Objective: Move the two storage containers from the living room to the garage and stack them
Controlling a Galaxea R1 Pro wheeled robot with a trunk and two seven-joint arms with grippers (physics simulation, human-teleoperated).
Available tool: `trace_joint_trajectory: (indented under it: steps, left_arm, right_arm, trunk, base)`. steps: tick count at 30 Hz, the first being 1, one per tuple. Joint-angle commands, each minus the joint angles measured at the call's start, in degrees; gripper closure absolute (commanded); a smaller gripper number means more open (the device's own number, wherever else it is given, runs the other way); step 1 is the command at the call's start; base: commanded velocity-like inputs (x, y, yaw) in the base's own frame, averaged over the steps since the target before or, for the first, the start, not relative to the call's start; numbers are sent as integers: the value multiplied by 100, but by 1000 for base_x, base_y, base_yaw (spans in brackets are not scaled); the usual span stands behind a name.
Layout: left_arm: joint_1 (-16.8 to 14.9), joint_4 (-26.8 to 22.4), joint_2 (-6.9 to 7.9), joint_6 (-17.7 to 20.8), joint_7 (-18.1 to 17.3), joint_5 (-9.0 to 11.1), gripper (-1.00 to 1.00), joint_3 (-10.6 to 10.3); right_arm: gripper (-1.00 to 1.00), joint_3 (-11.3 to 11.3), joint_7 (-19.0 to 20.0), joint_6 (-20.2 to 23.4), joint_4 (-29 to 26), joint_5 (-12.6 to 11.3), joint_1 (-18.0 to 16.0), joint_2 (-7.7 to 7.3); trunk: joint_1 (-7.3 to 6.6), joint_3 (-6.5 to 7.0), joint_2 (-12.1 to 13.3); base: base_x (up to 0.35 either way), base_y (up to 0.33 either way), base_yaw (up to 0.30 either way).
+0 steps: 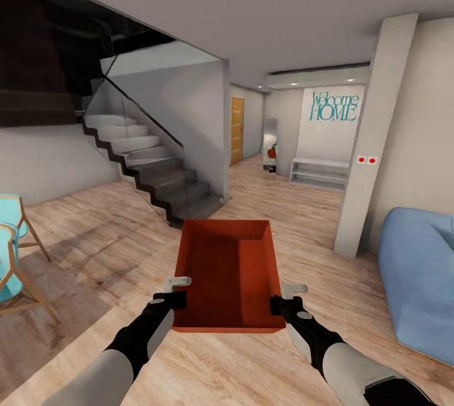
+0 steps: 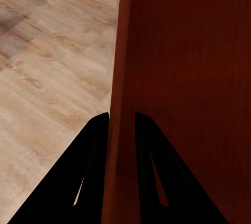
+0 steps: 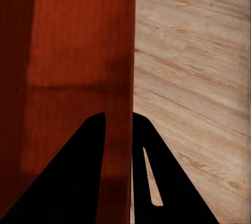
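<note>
You hold one orange-red storage container (image 1: 228, 273) above the wood-plank floor (image 1: 113, 236), in front of the staircase (image 1: 148, 166); your left gripper (image 1: 178, 292) is clamped on its left wall, one finger (image 2: 86, 177) on each side; your right gripper (image 1: 282, 297) pinches the right wall likewise; the blue sofa (image 1: 419, 280) lies right of the container.

Two grey-and-black arms, each ending in a pincer

Behind the left pincer (image 1: 177, 292) and right pincer (image 1: 285, 297), black wrists meet pale grey forearm shells; the fingers (image 2: 89, 177) are flat black tapered blades.
</note>
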Motion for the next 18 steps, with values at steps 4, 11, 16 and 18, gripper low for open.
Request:
trace_joint_trajectory:
  steps: [4, 11, 16, 18]
  left_arm:
    - [-2, -14, 13, 15, 59, 342, 100, 416]
    - [-2, -14, 13, 15, 59, 342, 100, 416]
    - [-2, -14, 13, 15, 59, 341, 100, 416]
    - [-2, -14, 13, 15, 59, 341, 100, 416]
  right_arm:
    - [100, -150, -9, -22, -13, -29, -5, -4]
    - [100, -150, -10, -22, -13, -29, -5, -3]
    - [100, -150, -9, -22, -13, -29, -5, -3]
    - [100, -150, -9, -22, -13, -29, -5, -1]
  trunk:
    - [5, -2, -4]
    - [5, -2, -4]
    - [5, -2, -4]
    - [5, -2, -4]
  base:
    - [323, 0, -287]
    - [323, 0, -287]
    - [322, 0, -287]
    - [322, 0, -287]
